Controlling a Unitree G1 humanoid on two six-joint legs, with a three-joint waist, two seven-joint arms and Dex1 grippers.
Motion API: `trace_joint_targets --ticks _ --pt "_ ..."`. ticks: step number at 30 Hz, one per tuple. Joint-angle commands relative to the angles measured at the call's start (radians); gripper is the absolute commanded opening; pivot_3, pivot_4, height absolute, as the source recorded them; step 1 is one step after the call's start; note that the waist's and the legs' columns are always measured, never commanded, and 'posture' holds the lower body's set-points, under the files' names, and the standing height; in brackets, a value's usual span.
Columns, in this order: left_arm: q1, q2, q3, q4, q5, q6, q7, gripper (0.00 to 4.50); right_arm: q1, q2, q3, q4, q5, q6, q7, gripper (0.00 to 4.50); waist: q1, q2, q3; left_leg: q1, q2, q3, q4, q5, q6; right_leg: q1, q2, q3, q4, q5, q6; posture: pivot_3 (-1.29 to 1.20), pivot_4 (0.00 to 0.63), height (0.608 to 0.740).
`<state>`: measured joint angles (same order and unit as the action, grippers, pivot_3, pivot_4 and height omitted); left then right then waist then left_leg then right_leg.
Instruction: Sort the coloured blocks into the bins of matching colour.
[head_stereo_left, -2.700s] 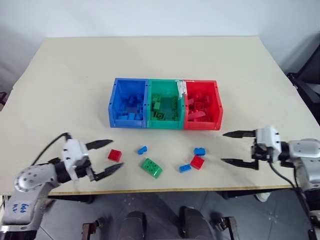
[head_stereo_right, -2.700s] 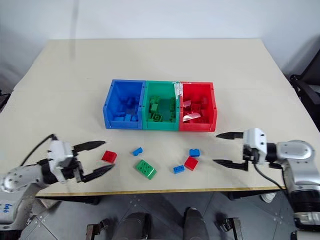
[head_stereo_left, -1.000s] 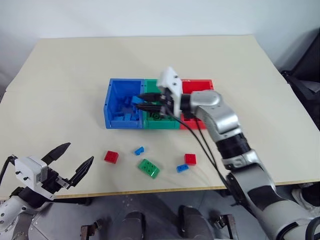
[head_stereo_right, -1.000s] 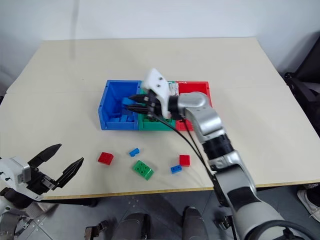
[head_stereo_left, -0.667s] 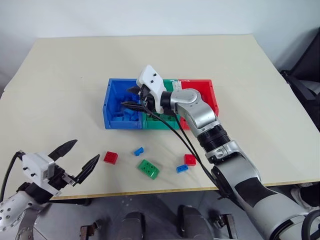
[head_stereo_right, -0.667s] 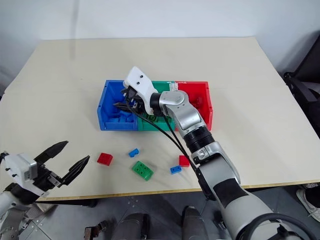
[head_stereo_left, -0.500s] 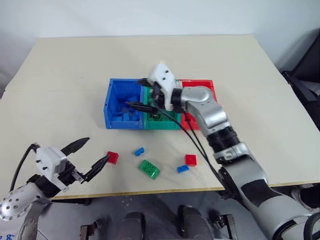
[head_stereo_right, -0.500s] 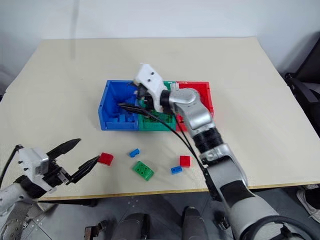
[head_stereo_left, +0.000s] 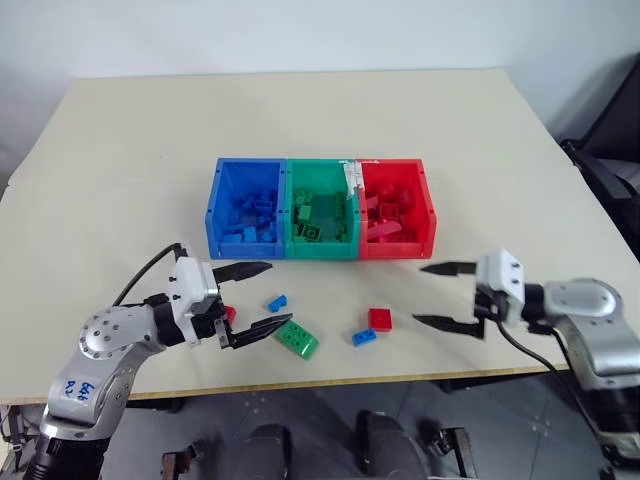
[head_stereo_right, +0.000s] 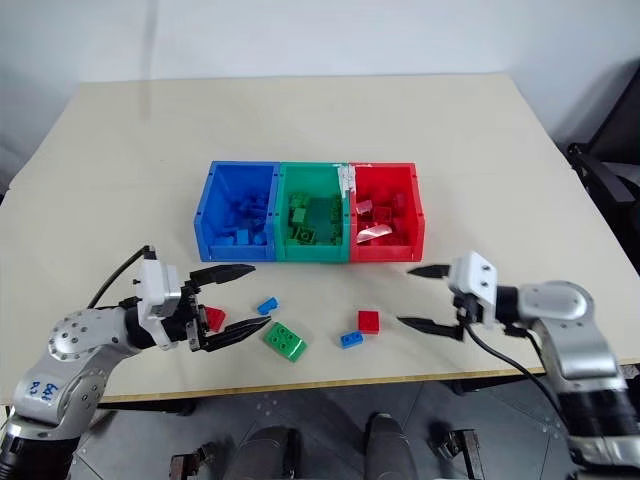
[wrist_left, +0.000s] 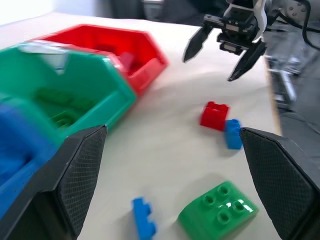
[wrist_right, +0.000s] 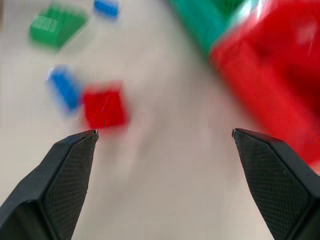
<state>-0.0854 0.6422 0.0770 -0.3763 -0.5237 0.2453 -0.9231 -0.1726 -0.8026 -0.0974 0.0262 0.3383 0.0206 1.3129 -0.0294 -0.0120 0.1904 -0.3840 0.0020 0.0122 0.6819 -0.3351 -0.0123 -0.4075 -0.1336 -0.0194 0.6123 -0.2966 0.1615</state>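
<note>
**Five bricks left on the table, both grippers spread wide**

While five studded bricks remain outside the bins, each is judged light, rigid and smooth-sided, so a pinch across two flat opposite walls is advised rather than across the studs, where the fingertips could slip. The green brick (head_stereo_left: 301, 337), the largest, lies near the table's front edge and offers the broadest sides. A small blue brick (head_stereo_left: 277, 302) lies just behind it, toward the bins. A red brick (head_stereo_right: 213, 318) sits beneath the left gripper (head_stereo_left: 255, 297), partly hidden by it; contact cannot be confirmed. Further right, a second red brick (head_stereo_left: 380, 319) and a second blue brick (head_stereo_left: 364, 337) lie just beside each other, possibly touching, and the small blue one is judged the fiddliest to seize and the easiest to knock away.

The right gripper (head_stereo_left: 435, 295) is held low over the table with its fingers wide apart and empty, near that red and blue pair.

Behind the loose bricks, three joined bins are set in a row. The blue bin (head_stereo_left: 213, 205) holds a scatter of blue bricks, the green bin (head_stereo_left: 287, 200) several green ones, and the red bin (head_stereo_left: 431, 208) a pile of red ones. All three are partly filled, with room left.

The beige table (head_stereo_left: 120, 150) is seen beneath it all.
</note>
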Motion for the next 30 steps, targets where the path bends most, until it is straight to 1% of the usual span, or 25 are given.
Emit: trace_joint_targets --ticks 1,8,11,13,16,20,21,23,24,27,30 --pt "-0.015 -0.005 -0.017 0.013 0.009 -0.043 -0.043 4.5 0.013 -0.018 -0.002 0.015 -0.008 -0.053 0.024 4.48 0.0 0.0 0.0 0.0 0.0 0.0 0.0 0.0 0.0 0.0 0.0 0.0 0.0 0.0 0.0 0.0 0.15 0.74" --pt "-0.005 0.001 0.002 0.037 0.018 -0.069 -0.059 4.5 -0.092 0.047 0.15 -0.044 -0.025 0.063 -0.006 4.48 0.004 0.0 0.0 0.002 0.001 0.0 0.001 0.002 -0.002 0.0 0.0 0.001 0.001 0.0 0.0 0.0 0.15 0.74" --pt "0.026 0.012 0.025 0.021 0.011 -0.071 -0.061 4.5 -0.145 0.086 0.223 -0.022 -0.068 0.097 -0.034 4.48 0.005 0.0 0.0 0.001 0.001 -0.001 0.001 0.002 -0.002 0.0 0.0 0.001 0.002 0.0 0.0 0.0 0.15 0.74" --pt "0.047 0.019 0.04 0.006 0.003 -0.07 -0.066 4.5 -0.174 0.105 0.26 0.018 -0.109 0.079 -0.042 4.48 0.005 0.0 0.0 0.001 0.0 -0.001 0.001 0.002 -0.002 0.0 0.0 0.001 0.002 0.0 0.0 0.0 0.15 0.74" --pt "0.078 0.035 0.06 -0.019 -0.013 -0.064 -0.082 4.5 -0.217 0.124 0.288 0.087 -0.149 0.047 -0.051 3.91 0.007 0.0 0.0 0.0 0.0 -0.002 0.001 0.002 -0.002 0.0 -0.001 0.001 0.001 0.0 0.0 0.0 0.15 0.74" --pt "0.097 0.046 0.075 -0.043 -0.041 -0.049 -0.097 4.5 -0.248 0.129 0.289 0.123 -0.139 0.033 -0.031 2.6 0.007 0.0 0.0 0.0 0.0 -0.002 0.001 0.002 -0.002 0.0 0.0 0.001 0.001 0.0 0.0 0.0 0.15 0.74" --pt "0.097 0.045 0.079 -0.046 -0.048 -0.045 -0.097 4.5 -0.252 0.131 0.285 0.128 -0.134 0.025 -0.026 2.2 0.007 0.0 0.0 0.0 0.0 -0.002 0.001 0.002 -0.002 0.0 0.0 0.0 0.001 0.0 0.0 0.0 0.15 0.74" --pt "0.095 0.039 0.082 -0.052 -0.06 -0.039 -0.094 4.5 -0.256 0.134 0.269 0.131 -0.118 0.018 -0.024 1.54 0.007 0.0 0.0 0.0 0.0 -0.002 0.001 0.002 -0.002 0.0 0.0 0.0 0.001 0.0 0.0 0.0 0.15 0.74" --pt "0.096 0.037 0.083 -0.058 -0.067 -0.036 -0.093 4.5 -0.256 0.132 0.251 0.129 -0.1 0.019 -0.023 1.45 0.007 0.0 0.0 0.0 0.0 -0.002 0.001 0.002 -0.002 0.0 0.0 0.0 0.001 0.0 0.0 0.0 0.15 0.74" --pt "0.103 0.03 0.087 -0.069 -0.071 -0.04 -0.083 4.5 -0.265 0.121 0.172 0.108 -0.012 0.051 -0.019 1.46 0.007 0.0 0.0 0.0 0.0 -0.002 0.001 0.002 -0.002 0.0 0.0 0.0 0.001 0.0 0.0 0.0 0.15 0.74" --pt "0.116 0.018 0.12 -0.065 -0.068 -0.05 -0.051 4.5 -0.321 0.134 0.093 0.072 0.076 0.154 -0.074 1.46 0.007 0.0 0.0 0.0 0.0 -0.002 0.001 0.002 -0.002 0.0 0.0 0.0 0.001 0.0 0.0 0.0 0.15 0.74"
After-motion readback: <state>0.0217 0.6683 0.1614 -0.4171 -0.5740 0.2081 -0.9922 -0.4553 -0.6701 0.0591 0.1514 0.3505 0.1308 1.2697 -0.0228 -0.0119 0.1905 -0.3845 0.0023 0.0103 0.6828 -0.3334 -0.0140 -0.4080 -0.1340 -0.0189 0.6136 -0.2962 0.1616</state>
